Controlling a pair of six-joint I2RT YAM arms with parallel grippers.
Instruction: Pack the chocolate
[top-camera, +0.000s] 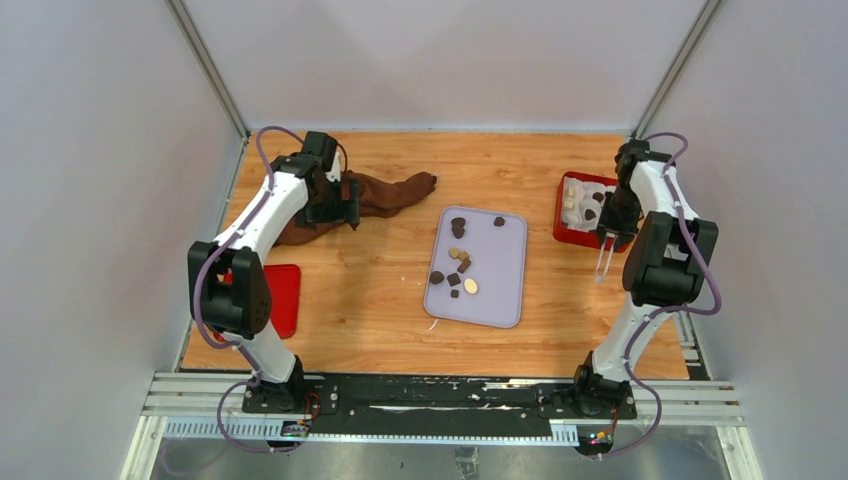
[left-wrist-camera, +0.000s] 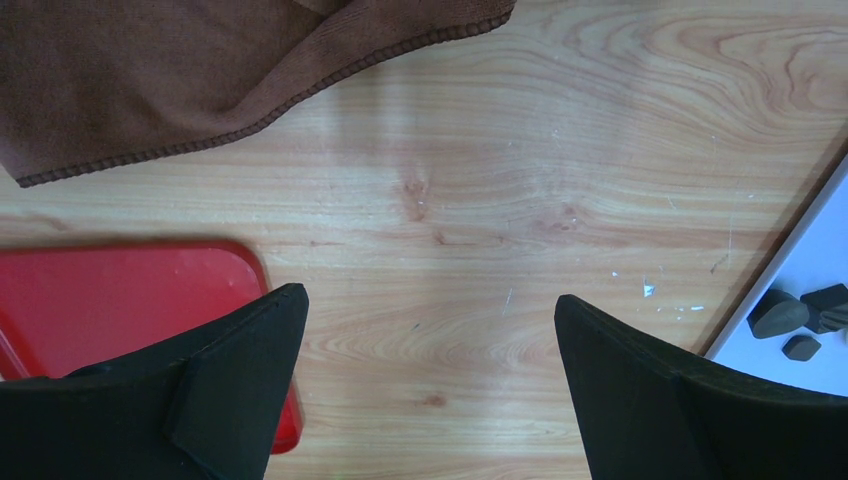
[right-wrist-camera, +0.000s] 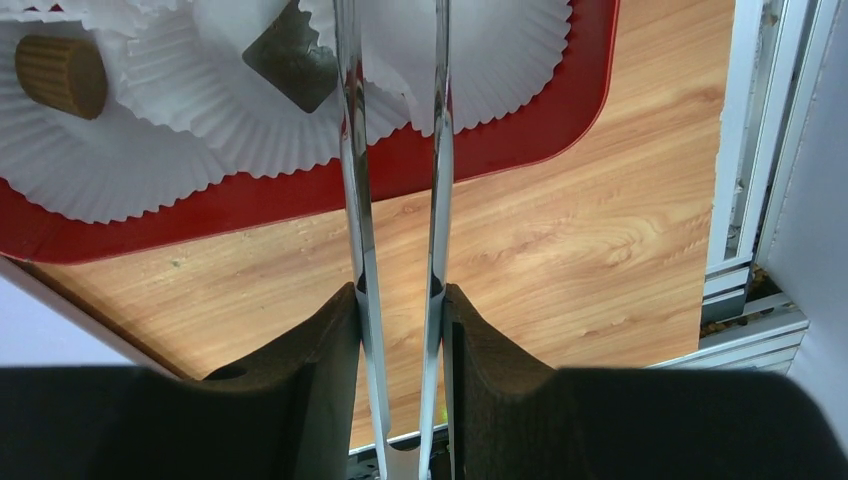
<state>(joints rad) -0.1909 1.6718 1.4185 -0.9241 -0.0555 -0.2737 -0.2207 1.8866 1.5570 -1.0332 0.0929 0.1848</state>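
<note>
Several small pieces of chocolate (top-camera: 455, 262), dark, tan and cream, lie on the lavender tray (top-camera: 500, 270); a few show at the edge of the left wrist view (left-wrist-camera: 780, 315). My right gripper (top-camera: 607, 232) (right-wrist-camera: 400, 295) is shut on a pair of metal tongs (right-wrist-camera: 350, 150) (top-camera: 601, 262) beside the red box (top-camera: 575, 215). The tongs' arms stand apart over the box's white paper cups, their tips out of the wrist frame. One cup holds a dark piece (right-wrist-camera: 292, 55), another a tan one (right-wrist-camera: 62, 75). My left gripper (top-camera: 340, 205) (left-wrist-camera: 430, 305) hangs open over bare wood, holding nothing.
A brown cloth (top-camera: 385, 192) (left-wrist-camera: 180, 70) lies crumpled at the back left, by my left gripper. A flat red lid (top-camera: 283, 298) (left-wrist-camera: 120, 300) sits near the left arm's base. The red box's rim (right-wrist-camera: 300, 190) is close to the table's right rail (right-wrist-camera: 740, 200).
</note>
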